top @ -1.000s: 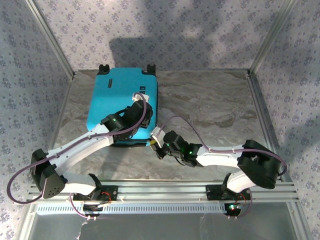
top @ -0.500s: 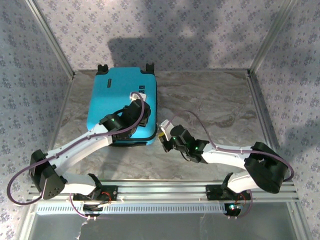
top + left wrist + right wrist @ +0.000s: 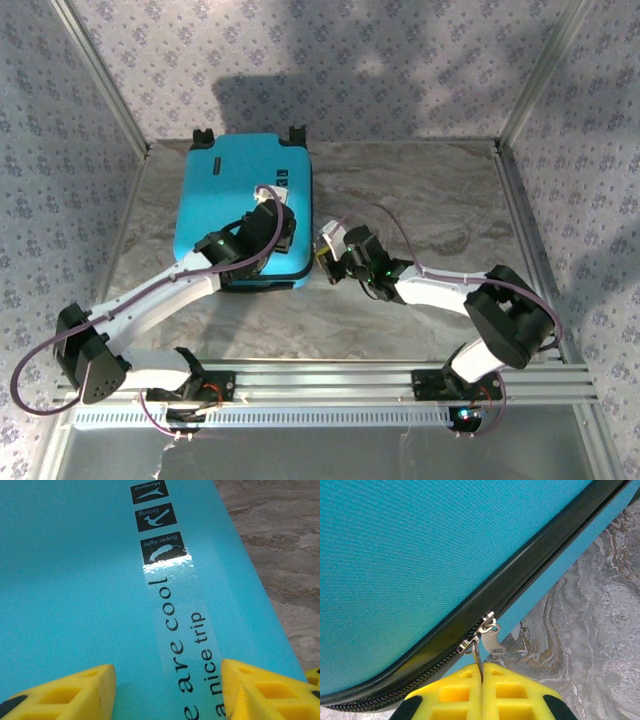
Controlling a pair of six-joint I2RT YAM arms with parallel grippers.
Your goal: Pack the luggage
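Status, left side first: left gripper (image 3: pixel 166 680) hangs over the lid of the luggage (image 3: pixel 235 190) with its jaws spread wide and nothing between them. On the left wrist cam I see bare turquoise shell and the label stickers (image 3: pixel 152 517) between the yellow fingers. I can't tell whether the pads are pressing on the lid or just above it. The luggage lies flat on the far left part of the table (image 3: pixel 430 200), lid up, wheels (image 3: pixel 205 136) toward the far edge. I see nothing sticking out of the seam and no loose items on the marble around it, so I judge the loading and lid closing done; the contents are hidden, so I can't confirm that. Moving right: right gripper (image 3: pixel 482 672) is at the case's near right corner, clamped tight on the zipper pull (image 3: pixel 478 657), with the thin metal tab pinched between the closed fingers. The slider (image 3: pixel 479 630) sits on the black seam where the corner curves, and a second tab (image 3: pixel 491 641) dangles free beside it. To the left of the slider the teeth look meshed. To its right the seam is a dark groove and I can't tell whether it is zipped or open. My read is that zipping is the latest step, though I can't say whether it is finished. What's left is to zip any of the seam that may still be open, then let go of the tab and move both arms away.
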